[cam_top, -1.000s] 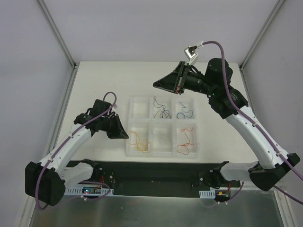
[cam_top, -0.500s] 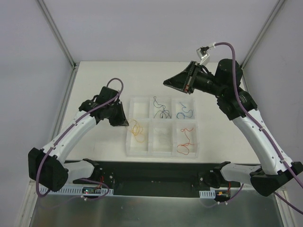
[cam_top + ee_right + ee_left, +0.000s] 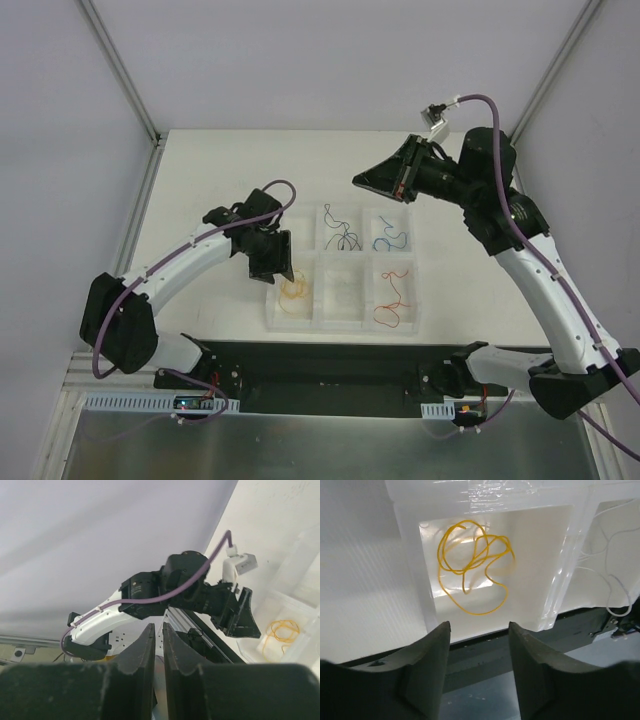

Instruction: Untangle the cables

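Observation:
The cables lie apart in a white compartment tray [image 3: 343, 325]. A curly yellow cable [image 3: 293, 288] [image 3: 470, 570] rests loose in the near left compartment. A black cable [image 3: 340, 235] is in the far middle one, a blue cable [image 3: 388, 236] far right, a red cable [image 3: 392, 298] near right. My left gripper [image 3: 272, 262] [image 3: 479, 627] hovers over the yellow cable, open and empty. My right gripper [image 3: 362, 182] [image 3: 158, 627] is raised above the tray's far edge, its jaws almost touching with nothing between them.
A thin whitish wire [image 3: 343, 290] [image 3: 615, 595] lies in the near middle compartment. The tray stands on a white table [image 3: 210, 170] walled by a metal frame. A black base rail [image 3: 330, 360] runs along the near edge.
My left gripper moved slightly rightwards over the near left compartment and opened; the yellow cable now lies loose there. The right arm drifted slightly right.

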Motion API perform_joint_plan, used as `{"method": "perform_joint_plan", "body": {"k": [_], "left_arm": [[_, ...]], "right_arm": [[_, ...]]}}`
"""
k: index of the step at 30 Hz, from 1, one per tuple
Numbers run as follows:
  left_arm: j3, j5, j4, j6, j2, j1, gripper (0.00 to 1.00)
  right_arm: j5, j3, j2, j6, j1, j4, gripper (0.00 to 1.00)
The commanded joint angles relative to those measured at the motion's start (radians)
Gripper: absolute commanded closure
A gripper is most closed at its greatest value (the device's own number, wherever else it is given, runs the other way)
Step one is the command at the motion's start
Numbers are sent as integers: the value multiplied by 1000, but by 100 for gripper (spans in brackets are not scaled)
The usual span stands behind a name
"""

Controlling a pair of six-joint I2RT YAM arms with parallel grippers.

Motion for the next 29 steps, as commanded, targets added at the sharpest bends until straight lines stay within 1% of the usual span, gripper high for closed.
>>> {"method": "perform_joint_plan", "body": {"k": [1,5,6,8,11,12,14,16,17,18,19,20,21,24,27,29], "left_arm": [[71,-33,-44,39,-73,1,45],[108,-58,-86,46,-159,1,37],[118,-61,-92,53,-187,1,36],[147,-85,-95,79,-249,1,34],[200,-147,-109,100,-346,1,30],[218,-168,-109,96,-384,1,25],[252,-199,-94,88,-459,1,19],[281,-224,-64,91,-530,1,12],[292,-228,-54,93,-567,1,9],[302,-262,-38,99,-596,3,7],[307,-273,-23,109,-639,1,5],[312,-282,-11,119,-668,1,3],[316,-293,2,128,-688,1,1],[336,-302,25,149,-737,1,1],[368,-290,29,168,-739,1,1],[388,-271,29,177,-728,1,1]], "right_arm": [[41,-7,-90,-63,-24,-78,84],[114,8,-133,-168,-46,-250,81],[127,19,-134,-197,-57,-299,78],[176,41,-134,-262,-68,-394,71],[337,88,-149,-362,-74,-575,57],[403,100,-163,-382,-74,-638,50],[555,84,-221,-415,-76,-706,36],[707,29,-331,-439,-76,-723,21],[774,-17,-376,-430,-76,-720,10],[866,-40,-425,-401,-76,-721,4],[926,-62,-464,-381,-77,-727,4],[954,-74,-505,-378,-76,-724,4],[959,-80,-540,-379,-76,-712,4],[945,-90,-611,-361,-77,-680,4],[977,-39,-607,-281,-76,-741,4],[982,-7,-584,-266,-76,-779,4]]}}
